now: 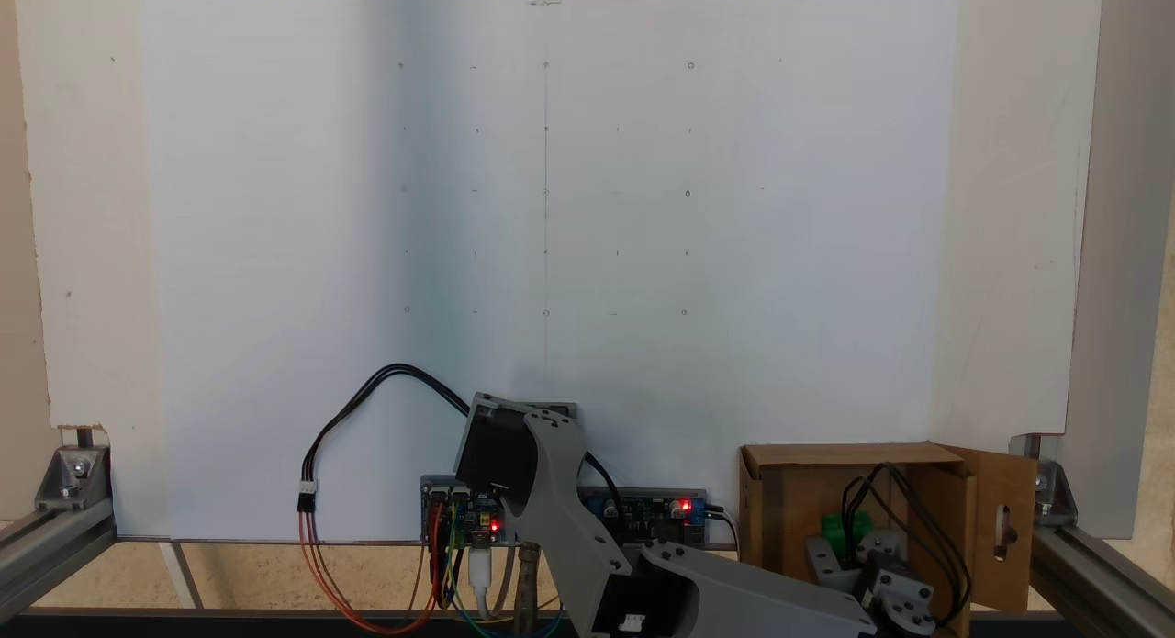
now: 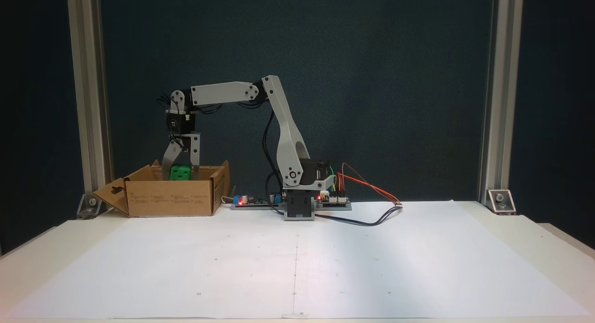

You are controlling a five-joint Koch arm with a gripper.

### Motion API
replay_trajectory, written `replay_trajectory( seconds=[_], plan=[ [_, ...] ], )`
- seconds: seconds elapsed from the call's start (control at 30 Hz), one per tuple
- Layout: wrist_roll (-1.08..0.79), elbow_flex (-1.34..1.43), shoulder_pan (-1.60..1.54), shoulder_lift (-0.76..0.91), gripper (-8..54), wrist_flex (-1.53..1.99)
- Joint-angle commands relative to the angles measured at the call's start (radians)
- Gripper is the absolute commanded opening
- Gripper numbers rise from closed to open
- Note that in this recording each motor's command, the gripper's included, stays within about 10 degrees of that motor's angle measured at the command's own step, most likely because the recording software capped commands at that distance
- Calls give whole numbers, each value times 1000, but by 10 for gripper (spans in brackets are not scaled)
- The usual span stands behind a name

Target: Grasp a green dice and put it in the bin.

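The green dice [image 2: 180, 173] hangs at the rim of the bin [image 2: 162, 197], a brown cardboard box at the left of a fixed view. My gripper [image 2: 181, 177] points down at a slant over the box, its two grey fingers [image 2: 195, 155] pressed against the cube's sides. In a fixed view from above, the green dice [image 1: 846, 528] shows inside the bin [image 1: 780, 500] at the lower right, with the gripper [image 1: 852, 550] around it and black cables partly covering it. The fingertips are hidden behind the box wall.
One flap [image 1: 1002, 528] with a slot cutout stands open on the box's outer side. The arm's base and circuit boards [image 2: 297, 200] with loose wires [image 2: 372, 193] sit next to the box. White paper [image 2: 297, 262] covers the table, and aluminium posts [image 2: 88, 95] stand at the corners.
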Motion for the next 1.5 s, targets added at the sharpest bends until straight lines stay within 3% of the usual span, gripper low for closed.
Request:
replay_trajectory(
  seconds=[0.0,0.03,0.13,0.27,0.4,0.6,1.1,1.47],
  plan=[
    [-72,-18,-8,8,368,0],
    [-74,-18,-9,9,411,-6],
    [-67,-34,-11,44,439,-12],
    [74,-78,-60,219,441,-11],
    [277,-89,-299,453,440,-12],
    [500,-89,-728,522,441,-29],
    [540,3,-1787,684,443,-95],
    [540,560,-1881,1026,446,-550]
  ],
)
